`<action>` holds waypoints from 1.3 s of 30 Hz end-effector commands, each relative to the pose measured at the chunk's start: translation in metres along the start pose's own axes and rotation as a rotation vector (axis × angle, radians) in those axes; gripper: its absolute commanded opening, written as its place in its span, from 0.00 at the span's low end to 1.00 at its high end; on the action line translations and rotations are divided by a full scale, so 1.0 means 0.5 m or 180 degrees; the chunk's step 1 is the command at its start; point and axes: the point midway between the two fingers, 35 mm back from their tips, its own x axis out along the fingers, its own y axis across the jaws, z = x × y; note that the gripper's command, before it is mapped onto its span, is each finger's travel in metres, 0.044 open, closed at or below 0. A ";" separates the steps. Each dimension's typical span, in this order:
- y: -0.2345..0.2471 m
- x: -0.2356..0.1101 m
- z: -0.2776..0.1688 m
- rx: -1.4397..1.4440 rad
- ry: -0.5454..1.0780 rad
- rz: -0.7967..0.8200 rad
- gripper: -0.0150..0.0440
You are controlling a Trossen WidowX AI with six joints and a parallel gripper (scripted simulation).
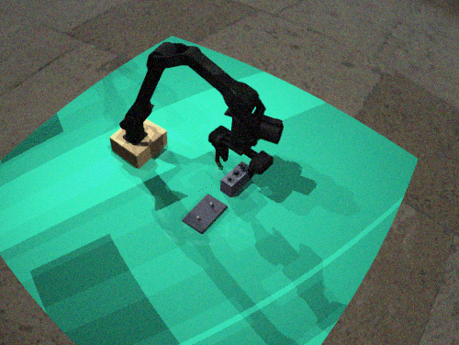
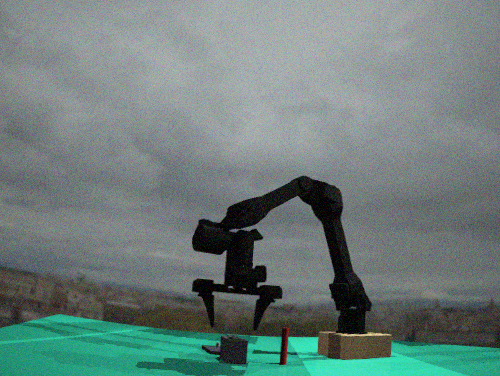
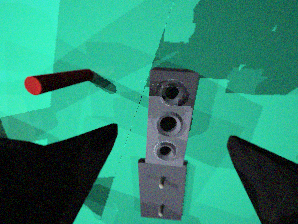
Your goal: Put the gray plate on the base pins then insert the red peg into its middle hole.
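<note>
The gray plate point(image 1: 227, 186) point(image 2: 233, 350) point(image 3: 155, 135), a thick block with three holes in its top, stands on the table beside the base. The base point(image 1: 207, 214) point(image 2: 210, 349) point(image 3: 150, 192) is a flat dark slab with two short upright pins, both bare. The red peg point(image 2: 284, 346) point(image 3: 62, 80) stands upright on the table, off to one side of the plate; the arm hides it in the top view. My gripper point(image 1: 236, 169) point(image 2: 234, 327) point(image 3: 171, 134) is open and empty, pointing down above the plate, with one finger either side of it in the wrist view.
The arm's wooden mounting block point(image 1: 138, 153) point(image 2: 365, 346) stands behind the objects in the top view. The green table top point(image 1: 321, 151) bears shadows of the arm, and stone floor point(image 1: 413, 83) surrounds it.
</note>
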 end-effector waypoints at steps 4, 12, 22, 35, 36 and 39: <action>0.001 0.023 0.000 -0.0012 -0.0006 0.0006 1.00; 0.000 0.049 0.000 -0.0012 -0.0006 0.0006 1.00; 0.001 0.081 0.000 -0.0011 -0.0006 0.0007 1.00; 0.004 0.122 -0.001 -0.0012 -0.0006 0.0008 1.00; 0.004 0.125 -0.001 -0.0012 -0.0006 0.0008 1.00; 0.004 0.127 -0.001 -0.0012 -0.0006 0.0008 0.96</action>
